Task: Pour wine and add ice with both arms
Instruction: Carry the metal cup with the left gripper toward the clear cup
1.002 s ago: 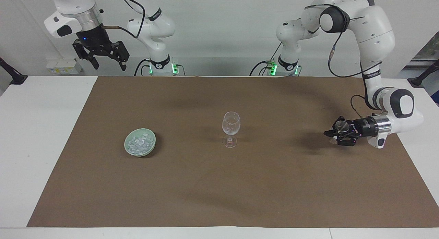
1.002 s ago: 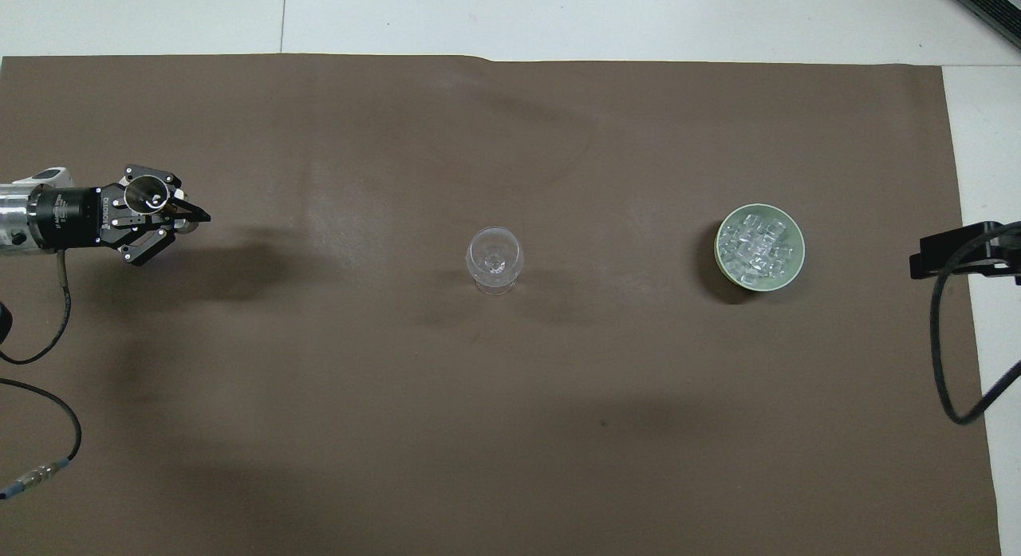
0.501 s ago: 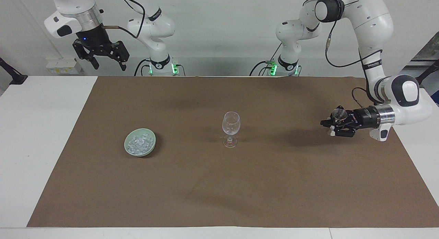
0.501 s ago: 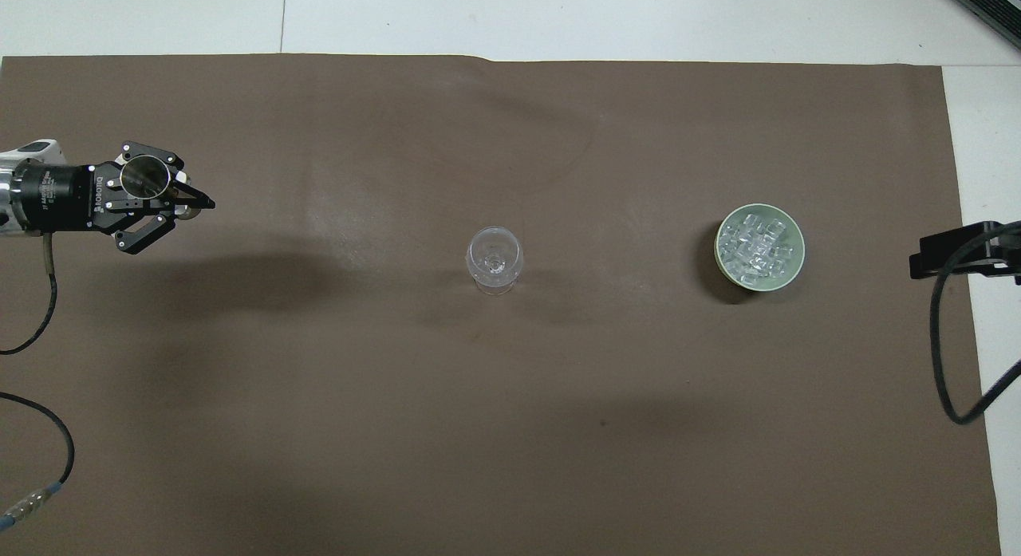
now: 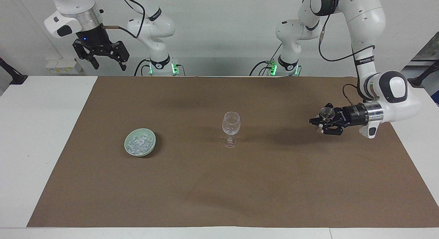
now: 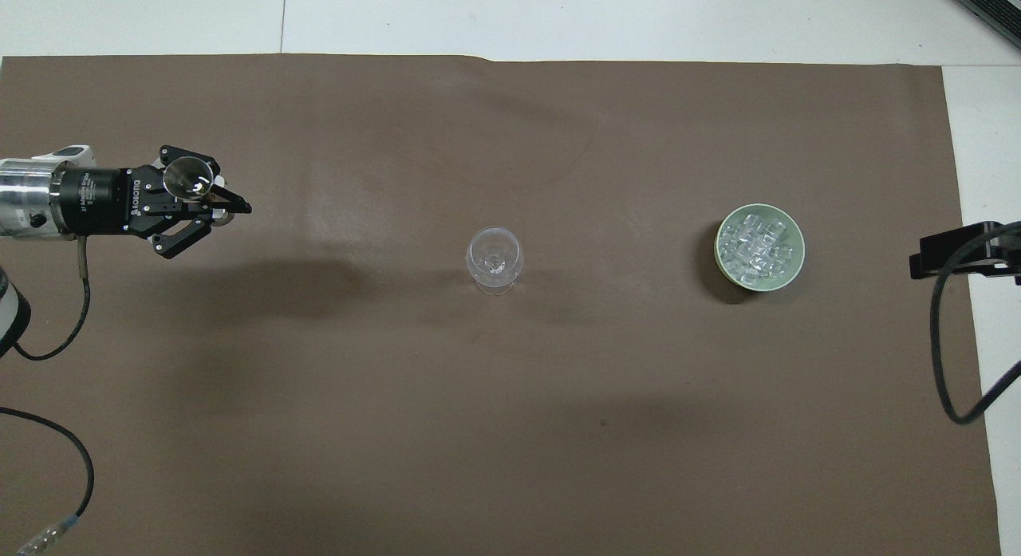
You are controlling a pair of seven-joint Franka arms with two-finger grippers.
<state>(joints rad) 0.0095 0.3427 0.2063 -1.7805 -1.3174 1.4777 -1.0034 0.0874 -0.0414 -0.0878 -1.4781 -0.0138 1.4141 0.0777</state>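
A clear stemmed wine glass (image 5: pixel 230 126) stands upright mid-table, also in the overhead view (image 6: pixel 494 257). My left gripper (image 5: pixel 319 126) lies level above the mat toward the left arm's end, shut on a small clear cup (image 5: pixel 327 113); it also shows from above (image 6: pixel 219 213) with the cup (image 6: pixel 188 179). No wine shows in the cup. The ice (image 5: pixel 138 143) is heaped in a pale green bowl (image 5: pixel 153 139) toward the right arm's end, seen from above as cubes (image 6: pixel 754 245) in the bowl (image 6: pixel 800 249). My right gripper (image 5: pixel 104 62) waits open, high above the table's edge.
A brown mat (image 5: pixel 219 184) covers most of the white table. A black cable (image 6: pixel 945 364) and a black part of the right arm (image 6: pixel 957 254) hang at the mat's edge near the bowl.
My left gripper has lifted the small cup slightly and carried it along the mat toward the wine glass. The right arm, glass and bowl have not moved.
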